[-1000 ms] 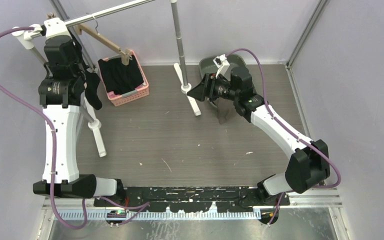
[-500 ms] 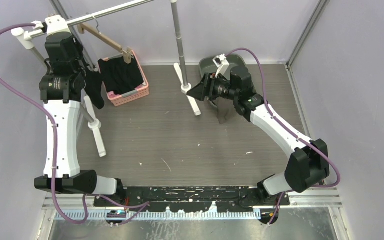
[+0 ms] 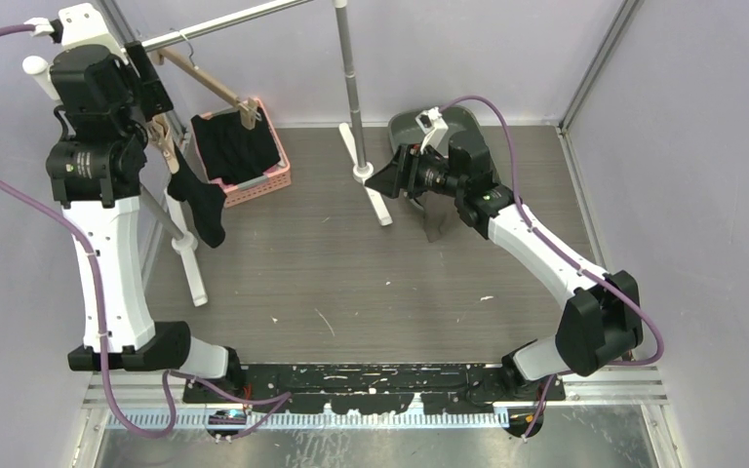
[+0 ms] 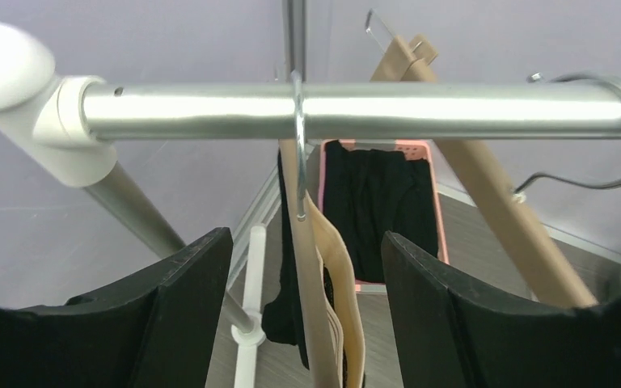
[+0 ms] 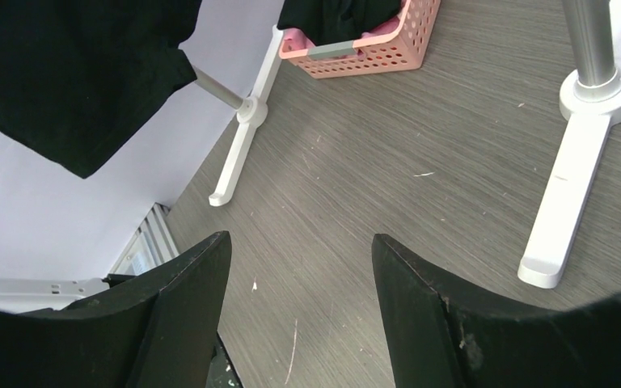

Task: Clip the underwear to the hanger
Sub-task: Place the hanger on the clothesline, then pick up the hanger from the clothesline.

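Note:
A wooden hanger [image 4: 329, 301] hangs by its metal hook [image 4: 297, 121] from the silver rail [image 4: 356, 111], seen edge-on in the left wrist view. Black underwear [image 3: 199, 203] dangles from this hanger [image 3: 165, 136], and part of the cloth [image 4: 289, 267] shows behind the wood. My left gripper [image 4: 303, 242] is open just under the rail, with one finger on each side of the hanger and neither touching it. In the top view the left gripper [image 3: 151, 93] is high at the rail's left end. My right gripper [image 3: 382, 180] hovers open and empty over the floor [image 5: 299, 242].
A second wooden hanger [image 3: 210, 83] hangs further along the rail, its clip empty above the dark cloth in the pink basket [image 3: 254, 185]. The rack's white feet [image 3: 193, 268] and second post base [image 3: 371, 190] stand on the floor. A grey bin [image 3: 405, 125] sits behind my right arm.
My left gripper has opened and risen toward the rail, letting go of the hanger. The underwear now hangs free below it. The right arm has not moved.

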Tool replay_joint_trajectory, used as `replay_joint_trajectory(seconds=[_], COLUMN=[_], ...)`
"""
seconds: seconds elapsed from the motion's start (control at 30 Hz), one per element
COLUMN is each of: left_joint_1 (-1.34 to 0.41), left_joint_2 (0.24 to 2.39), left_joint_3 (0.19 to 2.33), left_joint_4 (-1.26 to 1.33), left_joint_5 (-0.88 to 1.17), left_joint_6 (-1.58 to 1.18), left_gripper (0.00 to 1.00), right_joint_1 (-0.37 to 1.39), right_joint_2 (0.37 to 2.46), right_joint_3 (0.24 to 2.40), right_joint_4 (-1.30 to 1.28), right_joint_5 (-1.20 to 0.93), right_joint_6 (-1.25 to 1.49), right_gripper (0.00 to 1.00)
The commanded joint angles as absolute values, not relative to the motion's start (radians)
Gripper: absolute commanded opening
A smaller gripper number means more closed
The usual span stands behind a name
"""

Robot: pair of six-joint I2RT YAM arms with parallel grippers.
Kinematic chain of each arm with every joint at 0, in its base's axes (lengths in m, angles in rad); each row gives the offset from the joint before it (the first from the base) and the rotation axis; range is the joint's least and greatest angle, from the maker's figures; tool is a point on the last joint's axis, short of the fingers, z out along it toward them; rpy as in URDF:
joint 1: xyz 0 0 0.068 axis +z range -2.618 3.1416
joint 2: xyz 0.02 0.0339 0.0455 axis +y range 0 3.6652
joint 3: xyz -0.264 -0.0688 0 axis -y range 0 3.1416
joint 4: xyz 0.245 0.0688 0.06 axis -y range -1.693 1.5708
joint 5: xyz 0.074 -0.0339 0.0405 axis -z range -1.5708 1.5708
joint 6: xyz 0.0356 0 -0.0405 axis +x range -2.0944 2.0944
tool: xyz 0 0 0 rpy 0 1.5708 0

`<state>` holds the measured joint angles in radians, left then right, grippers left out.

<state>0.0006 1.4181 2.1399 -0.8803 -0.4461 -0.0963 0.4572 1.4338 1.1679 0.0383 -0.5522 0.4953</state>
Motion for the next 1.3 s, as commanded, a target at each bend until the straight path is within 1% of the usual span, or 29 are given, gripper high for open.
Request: replay_joint_trajectory(seconds=[0.0, 0.17, 0.37, 0.53, 0.83, 1.07, 1.27], left_joint_1=[0.007, 0.007, 0.005, -0.011, -0.077, -0.156, -0.221], left_joint_2=[1.457, 1.477, 1.511, 1.538, 1.554, 1.610, 1.617], left_joint_3=[2.274, 2.345, 2.416, 2.422, 2.420, 2.480, 2.463], left_joint_4=[-0.977, -1.005, -1.033, -1.045, -1.002, -1.051, -1.052], left_joint_5=[-0.345, -0.256, -0.172, -0.140, -0.144, -0.188, -0.235], left_joint_6=[-0.125, -0.166, -0.201, -0.228, -0.274, -0.279, -0.280], left_gripper=[0.70, 0.68, 0.67, 0.67, 0.67, 0.67, 0.67], right_joint_1=[0.468, 0.485, 0.541, 0.585, 0.626, 0.629, 0.629], right_joint_2=[1.414, 1.450, 1.543, 1.601, 1.627, 1.588, 1.553], right_joint_3=[1.247, 1.342, 1.485, 1.538, 1.529, 1.470, 1.422], right_joint_4=[0.047, 0.009, -0.035, -0.023, -0.011, 0.009, 0.016], right_joint_5=[-0.515, -0.480, -0.418, -0.383, -0.343, -0.327, -0.321], right_joint_6=[0.460, 0.445, 0.416, 0.417, 0.429, 0.430, 0.424], right_gripper=[0.70, 0.70, 0.70, 0.70, 0.70, 0.70, 0.70])
